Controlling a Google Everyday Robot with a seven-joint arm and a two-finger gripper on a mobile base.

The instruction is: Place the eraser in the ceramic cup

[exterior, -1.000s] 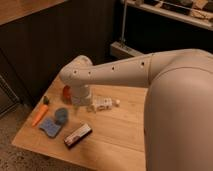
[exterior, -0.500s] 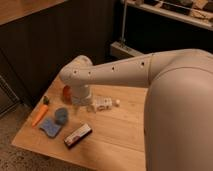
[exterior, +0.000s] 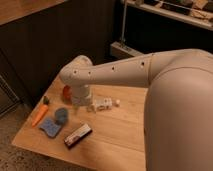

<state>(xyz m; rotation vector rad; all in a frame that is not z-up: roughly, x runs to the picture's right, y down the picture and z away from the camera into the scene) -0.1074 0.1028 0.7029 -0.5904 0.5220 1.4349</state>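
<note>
Change over the last second: none; arm and objects stand as before. The two-finger gripper hangs over the back of the light wooden table, between the orange-red bowl and the white labelled bottle, fingers apart and holding nothing. The flat dark eraser with pale stripe lies near the front edge, apart from the small round blue-grey ceramic cup. Judgement: pickup not yet begun.
</note>
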